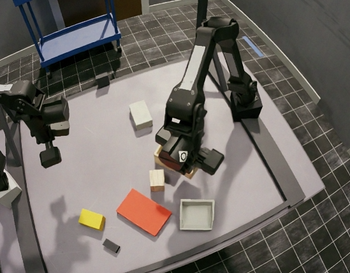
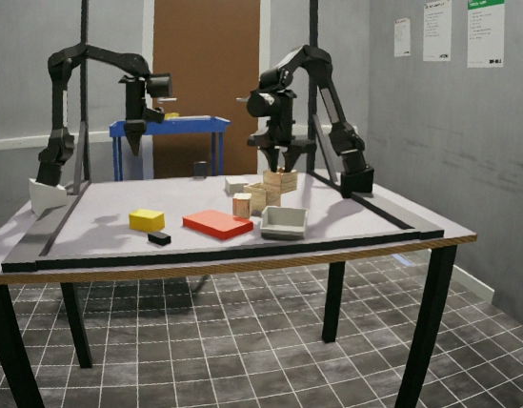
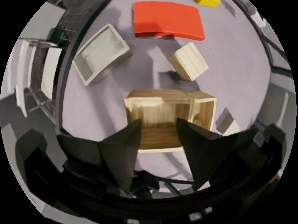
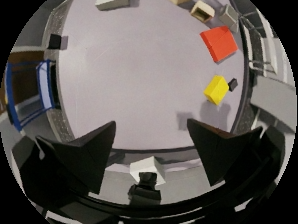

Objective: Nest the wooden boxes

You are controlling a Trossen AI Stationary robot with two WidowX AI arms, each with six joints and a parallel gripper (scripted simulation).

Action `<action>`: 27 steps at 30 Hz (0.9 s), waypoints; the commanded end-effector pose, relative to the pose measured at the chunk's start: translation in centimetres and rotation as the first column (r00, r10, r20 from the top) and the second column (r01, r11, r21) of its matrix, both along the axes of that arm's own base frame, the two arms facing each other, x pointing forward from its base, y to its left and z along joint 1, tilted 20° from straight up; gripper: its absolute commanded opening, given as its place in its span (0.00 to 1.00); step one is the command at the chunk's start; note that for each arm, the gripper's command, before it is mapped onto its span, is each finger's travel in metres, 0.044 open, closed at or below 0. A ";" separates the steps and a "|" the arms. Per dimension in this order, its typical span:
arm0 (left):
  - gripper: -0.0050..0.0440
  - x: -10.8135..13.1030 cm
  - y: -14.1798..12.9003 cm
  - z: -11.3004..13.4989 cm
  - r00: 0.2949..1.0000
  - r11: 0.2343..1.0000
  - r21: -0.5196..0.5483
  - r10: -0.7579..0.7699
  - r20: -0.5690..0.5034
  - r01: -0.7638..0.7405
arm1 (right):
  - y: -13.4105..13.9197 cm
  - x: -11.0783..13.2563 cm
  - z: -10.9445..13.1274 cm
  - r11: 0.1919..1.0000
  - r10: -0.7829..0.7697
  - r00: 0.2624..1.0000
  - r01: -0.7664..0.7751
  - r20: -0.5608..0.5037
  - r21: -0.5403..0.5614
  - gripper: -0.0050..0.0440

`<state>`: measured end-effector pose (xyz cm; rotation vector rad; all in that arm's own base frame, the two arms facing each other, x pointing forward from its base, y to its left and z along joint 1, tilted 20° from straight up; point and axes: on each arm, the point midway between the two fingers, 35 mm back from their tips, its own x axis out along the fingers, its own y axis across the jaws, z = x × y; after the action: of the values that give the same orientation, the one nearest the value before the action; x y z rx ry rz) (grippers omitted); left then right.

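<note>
My left gripper (image 1: 181, 166) hangs mid-table, shut on an open wooden box (image 2: 280, 180) and holding it just above the table. In the left wrist view the fingers straddle that box (image 3: 172, 117), whose open side faces up. A second open wooden box (image 2: 260, 195) stands upright right beside it, and my arm mostly hides it from above (image 1: 157, 154). A small wooden box (image 1: 157, 180) sits just in front, and I cannot see its opening. My right gripper (image 1: 50, 157) hangs open and empty, high over the table's far left side.
A grey open tray (image 1: 197, 214) sits near the front edge. A red slab (image 1: 143, 216), a yellow block (image 1: 92, 219) and a small black block (image 1: 111, 245) lie front left. A white block (image 1: 140, 115) lies behind the boxes. A blue cart (image 1: 79, 35) stands off the table.
</note>
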<state>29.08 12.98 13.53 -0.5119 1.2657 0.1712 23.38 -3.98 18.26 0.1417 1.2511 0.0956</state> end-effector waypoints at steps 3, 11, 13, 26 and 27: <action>0.65 0.7 -3.1 3.7 0.999 1.000 0.028 0.003 0.043 -0.004 | 0.1 0.0 0.4 1.000 0.005 1.000 -0.005 0.016 -0.005 0.92; 0.65 0.5 -6.2 5.5 0.999 1.000 0.021 0.003 0.046 -0.004 | 0.1 0.0 0.4 1.000 0.005 1.000 -0.005 0.016 -0.005 0.92; 0.65 0.4 -7.0 5.9 0.999 1.000 0.019 0.003 0.047 -0.004 | 0.1 0.0 0.4 1.000 0.005 1.000 -0.005 0.016 -0.005 0.92; 0.65 0.3 -7.4 5.5 1.000 1.000 0.009 0.002 0.029 -0.002 | -1.0 1.6 0.5 1.000 0.016 0.999 -0.017 0.051 0.020 0.92; 0.65 0.3 -7.4 5.5 1.000 1.000 0.009 0.002 0.029 -0.002 | -1.4 1.9 0.5 0.999 0.019 0.998 -0.021 0.062 0.026 0.92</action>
<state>29.26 5.62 17.87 -0.5146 1.2700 0.1700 24.17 -4.44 18.16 0.1470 1.2343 0.1222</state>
